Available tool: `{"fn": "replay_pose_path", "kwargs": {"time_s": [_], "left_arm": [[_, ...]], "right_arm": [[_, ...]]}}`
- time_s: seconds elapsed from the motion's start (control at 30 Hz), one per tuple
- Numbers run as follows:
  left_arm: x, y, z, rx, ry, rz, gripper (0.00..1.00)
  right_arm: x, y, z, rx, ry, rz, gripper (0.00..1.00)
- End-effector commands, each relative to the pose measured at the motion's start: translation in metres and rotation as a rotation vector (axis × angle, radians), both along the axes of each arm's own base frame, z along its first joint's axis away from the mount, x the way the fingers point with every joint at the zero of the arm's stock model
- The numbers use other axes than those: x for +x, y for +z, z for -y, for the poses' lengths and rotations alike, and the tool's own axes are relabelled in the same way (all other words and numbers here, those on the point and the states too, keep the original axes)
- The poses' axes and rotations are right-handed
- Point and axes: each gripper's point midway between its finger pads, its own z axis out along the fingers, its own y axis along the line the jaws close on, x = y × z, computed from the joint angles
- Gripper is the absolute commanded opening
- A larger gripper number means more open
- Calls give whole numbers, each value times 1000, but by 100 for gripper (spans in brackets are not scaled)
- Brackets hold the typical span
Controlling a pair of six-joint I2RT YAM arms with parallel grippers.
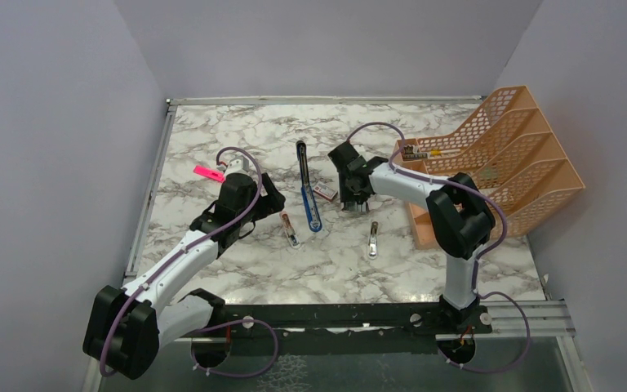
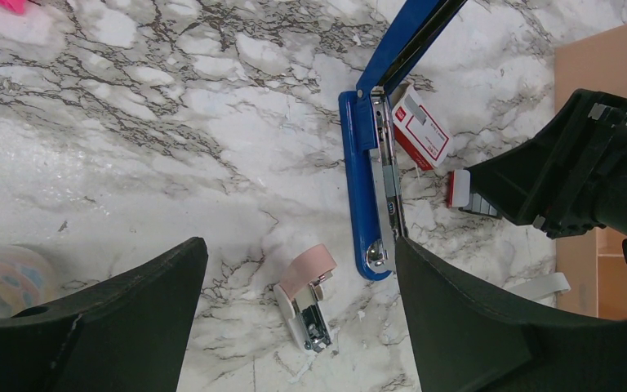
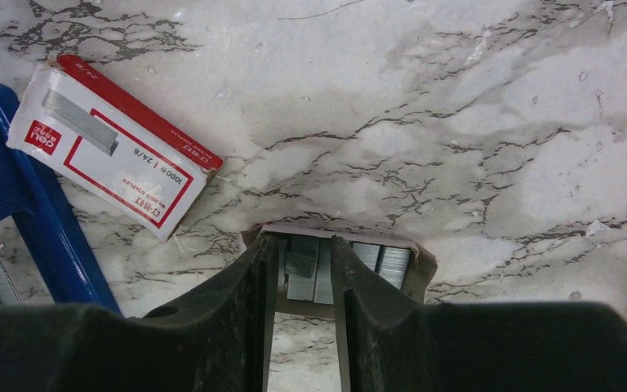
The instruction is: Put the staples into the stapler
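The blue stapler [image 1: 309, 192] lies swung open on the marble table, its silver rail [image 2: 389, 175] facing up. To its right rests the red-and-white staple box sleeve [image 3: 110, 167]. The box's inner tray [image 3: 423, 269] sits just beyond, with grey staples [image 3: 312, 282] in it. My right gripper [image 3: 302, 243] reaches down into that tray. Its fingers [image 3: 265, 269] are closed narrowly on a strip of the staples, which still lies in the tray. My left gripper [image 2: 298, 249] hangs wide open left of the stapler, above a small pink-and-white stapler [image 2: 306, 298], and holds nothing.
An orange mesh file tray [image 1: 498, 155] stands at the right edge, close behind my right arm. A pink marker [image 1: 208, 173] lies at the left. A small metal item [image 1: 373, 239] lies near the front. A pastel roll [image 2: 0, 278] sits beside my left finger.
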Motion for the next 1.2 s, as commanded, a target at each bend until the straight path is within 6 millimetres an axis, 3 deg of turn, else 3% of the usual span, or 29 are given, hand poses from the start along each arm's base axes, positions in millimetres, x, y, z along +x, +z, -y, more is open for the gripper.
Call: {"fn": "replay_pose_path", "kwargs": {"time_s": [0.0, 0.37, 0.6, 0.9, 1.17], "left_arm": [[6, 14, 0, -7, 2, 40, 85], [5, 13, 0, -10, 0, 37, 85], [3, 13, -1, -9, 1, 37, 85], [4, 14, -1, -12, 2, 40, 85], [3, 15, 0, -14, 2, 42, 85]], "right_arm": [[-1, -4, -5, 3, 28, -42, 34], [-9, -7, -7, 3, 46, -88, 24], [-6, 7, -7, 25, 35, -53, 19], [-5, 25, -8, 59, 29, -13, 17], [7, 17, -4, 28, 70, 18, 21]]}}
